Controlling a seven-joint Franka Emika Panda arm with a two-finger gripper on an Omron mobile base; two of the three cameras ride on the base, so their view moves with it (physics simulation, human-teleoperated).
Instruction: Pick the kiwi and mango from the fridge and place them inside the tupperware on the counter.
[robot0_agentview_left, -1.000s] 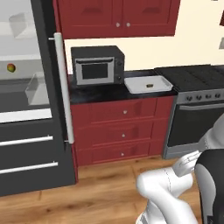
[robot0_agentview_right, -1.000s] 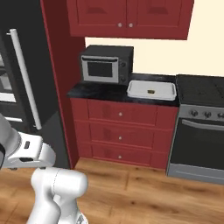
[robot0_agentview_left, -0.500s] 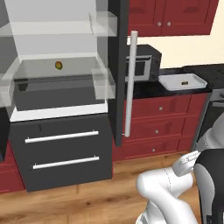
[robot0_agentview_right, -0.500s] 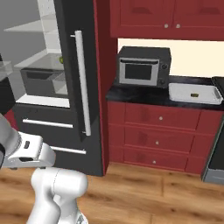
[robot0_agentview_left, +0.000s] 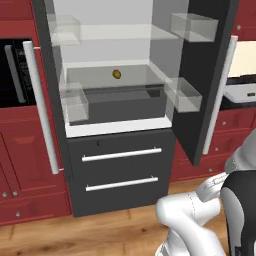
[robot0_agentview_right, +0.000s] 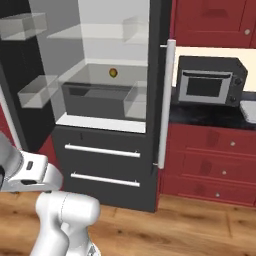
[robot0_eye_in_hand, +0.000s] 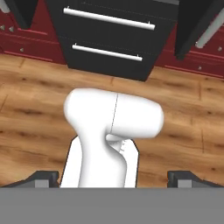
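The fridge (robot0_agentview_left: 200, 60) stands with both doors open, its pale inside facing me. On its see-through middle shelf lies one tiny fruit, reddish and yellow-green, which I take for the mango (robot0_agentview_left: 116, 74) (robot0_agentview_right: 113, 72). The kiwi is in the white tupperware. The white tupperware (robot0_agentview_left: 244, 93) (robot0_agentview_right: 249, 111) rests on the black counter (robot0_agentview_right: 210, 114) right of the fridge, partly cut off by the door and the frame edge. In the hand view my gripper (robot0_eye_in_hand: 113, 178) points down at the wooden floor in front of the fridge drawers, its fingertips (robot0_eye_in_hand: 43, 177) wide apart, open and holding nothing.
Clear bins (robot0_agentview_left: 75, 102) (robot0_agentview_left: 182, 94) hang on both fridge doors, and long pale bar handles (robot0_agentview_left: 218, 100) run down their edges. Two dark drawers (robot0_agentview_left: 122, 167) sit below the shelves. A microwave (robot0_agentview_right: 210, 80) stands on the counter, above dark red drawers (robot0_agentview_right: 215, 165).
The whole picture has shifted as the base moved: the fridge has come from the left edge to the centre, and counter and tupperware slid right. The gripper stays open.
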